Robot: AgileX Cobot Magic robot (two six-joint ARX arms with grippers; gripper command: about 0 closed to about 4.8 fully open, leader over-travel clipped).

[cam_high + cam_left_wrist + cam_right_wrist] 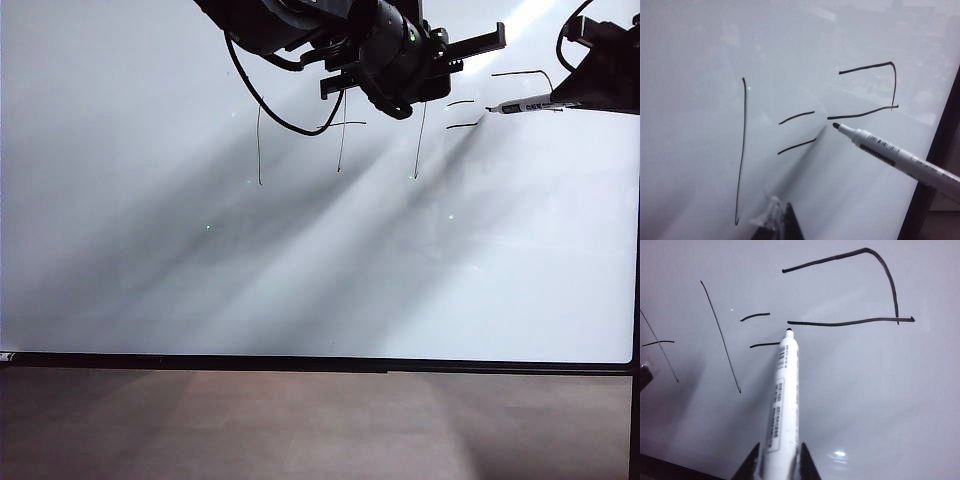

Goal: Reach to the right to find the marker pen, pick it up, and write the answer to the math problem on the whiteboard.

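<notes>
The whiteboard (300, 280) fills the exterior view. The math problem (343, 125) is written near its top: one plus one and two short dashes (796, 117). Right of the dashes is the answer (890, 285), an angular stroke with a top bar, a right side and a lower bar. My right gripper (779, 447) is shut on the marker pen (785, 400), at the top right in the exterior view (525, 104). The pen's dark tip (836, 125) sits just by the left end of the lower bar; I cannot tell whether it touches the board. My left gripper (781, 209) hangs over the board near the second one, its tips together and holding nothing.
The black left arm with its cable (380, 45) reaches across the top middle of the board. A thin black frame (320, 363) edges the board at the bottom and right, with brown table surface (300, 430) below it.
</notes>
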